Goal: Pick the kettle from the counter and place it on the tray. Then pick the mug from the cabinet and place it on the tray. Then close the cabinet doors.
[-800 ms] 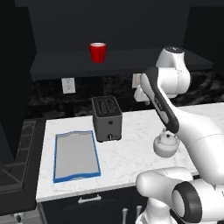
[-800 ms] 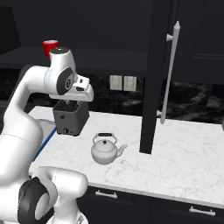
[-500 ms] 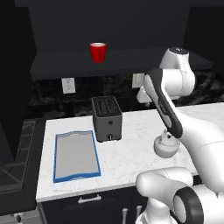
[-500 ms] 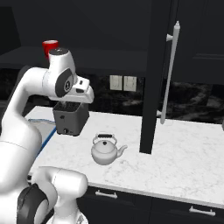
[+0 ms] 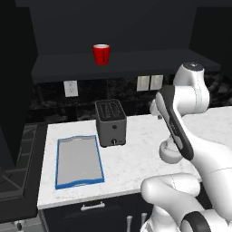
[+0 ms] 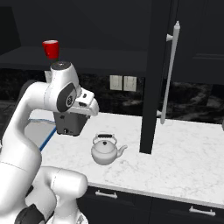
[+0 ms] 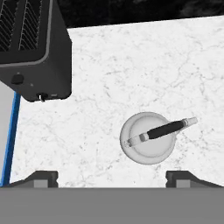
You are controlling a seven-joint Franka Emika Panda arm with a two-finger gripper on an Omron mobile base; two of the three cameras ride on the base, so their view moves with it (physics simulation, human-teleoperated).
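The kettle [image 7: 148,138] sits on the bench [image 7: 131,65], right of the toaster [image 7: 33,48]. Over the last moment my arm has swung slightly, bringing my tool [image 7: 111,177], tips wide apart and empty, above it; grasping comes next. I can read no writing anywhere.

You see a kettle [image 6: 105,150] with a smooth silvery body that looks like brushed metal, and a matt black grip on its arched handle [image 7: 162,130]. It stands on a counter [image 7: 131,65] of polished white marble pattern with faint grey veins. The toaster [image 5: 111,122] looks like matt dark grey metal or plastic. The tray [image 5: 79,160] has a flat matt grey bed and a glossy blue rim. The mug [image 5: 101,54] looks like smooth red plastic or glazed ceramic. The cabinet door [image 6: 152,74] is dark and matt, its bar handle [image 6: 169,72] satin silver metal.
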